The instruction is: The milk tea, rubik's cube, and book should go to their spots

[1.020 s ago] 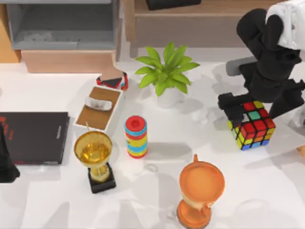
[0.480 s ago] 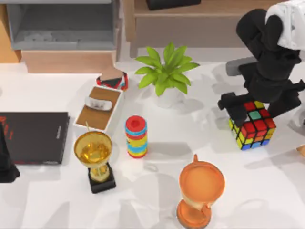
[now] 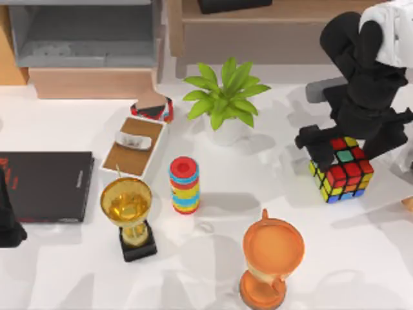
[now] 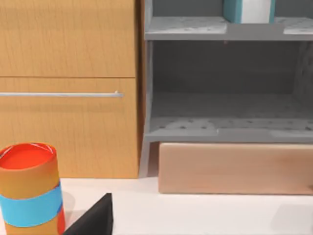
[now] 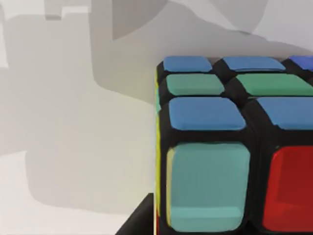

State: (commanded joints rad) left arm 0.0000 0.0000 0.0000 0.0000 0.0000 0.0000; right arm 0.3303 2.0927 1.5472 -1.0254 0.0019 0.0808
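The rubik's cube (image 3: 342, 169) rests on the white table at the right, and its blue, green and red squares show close up (image 5: 210, 147). My right gripper (image 3: 352, 141) is closed on it, with a black finger on each side of the cube. The book (image 4: 248, 10), light blue with white page edges, stands on the grey shelf's upper board. A cup with an orange wall, blue band and red top (image 4: 29, 191), by its look the milk tea, stands near my left arm. My left gripper (image 3: 8, 223) is parked at the table's left edge.
A potted plant (image 3: 226, 97), a striped cylinder (image 3: 184, 184), a gold trophy (image 3: 127, 208) and an orange goblet (image 3: 271, 258) crowd the middle. A flat black book (image 3: 45, 186) and a wooden tray (image 3: 134, 145) lie at the left. The grey shelf (image 3: 84, 32) stands at the back.
My right gripper's fingers have closed on the rubik's cube, which has stayed in place. The left arm has not moved.
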